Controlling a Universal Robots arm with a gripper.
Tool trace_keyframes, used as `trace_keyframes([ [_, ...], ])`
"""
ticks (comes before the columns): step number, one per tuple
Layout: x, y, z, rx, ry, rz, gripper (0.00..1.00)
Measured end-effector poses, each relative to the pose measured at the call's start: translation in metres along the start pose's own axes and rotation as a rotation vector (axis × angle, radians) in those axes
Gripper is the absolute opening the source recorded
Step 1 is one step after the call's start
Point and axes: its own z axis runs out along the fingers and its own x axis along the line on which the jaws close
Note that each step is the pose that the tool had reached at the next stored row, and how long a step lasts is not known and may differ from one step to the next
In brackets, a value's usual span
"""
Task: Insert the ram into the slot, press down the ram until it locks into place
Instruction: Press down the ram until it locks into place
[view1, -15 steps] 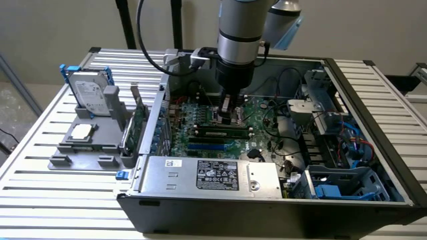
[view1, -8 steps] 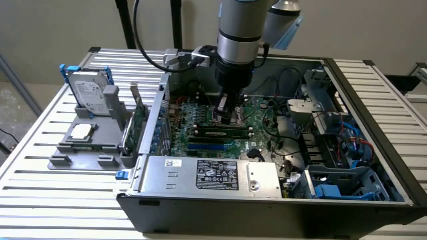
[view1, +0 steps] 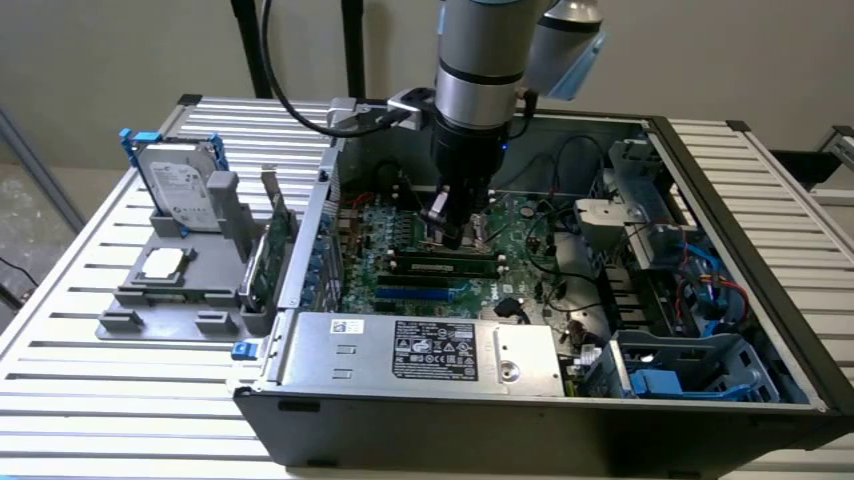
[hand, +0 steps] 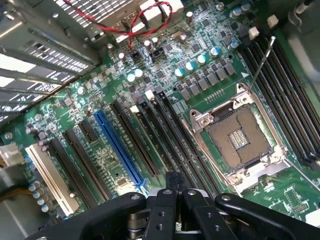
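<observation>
End effector (view1: 455, 238) — closed — over slots (view1: 441, 262)

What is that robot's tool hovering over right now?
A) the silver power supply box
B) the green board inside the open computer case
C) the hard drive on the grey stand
B: in the exterior view the tool hangs over the green motherboard inside the computer case.

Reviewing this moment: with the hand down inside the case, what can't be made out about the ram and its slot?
- Exterior view: whether the ram is fully seated; too small to tell, and the hand covers the board just behind it.
- Exterior view: the slot's end clips; too small.
- Wrist view: the slots' near ends; hidden behind the hand.
- Wrist view: the rightmost slots; cut off by the edge.
</observation>
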Motion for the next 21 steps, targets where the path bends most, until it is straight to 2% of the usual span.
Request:
trace_keyframes([
  [21,0.0,0.0,0.0,-0.0168,-0.0007,0.375,0.11],
])
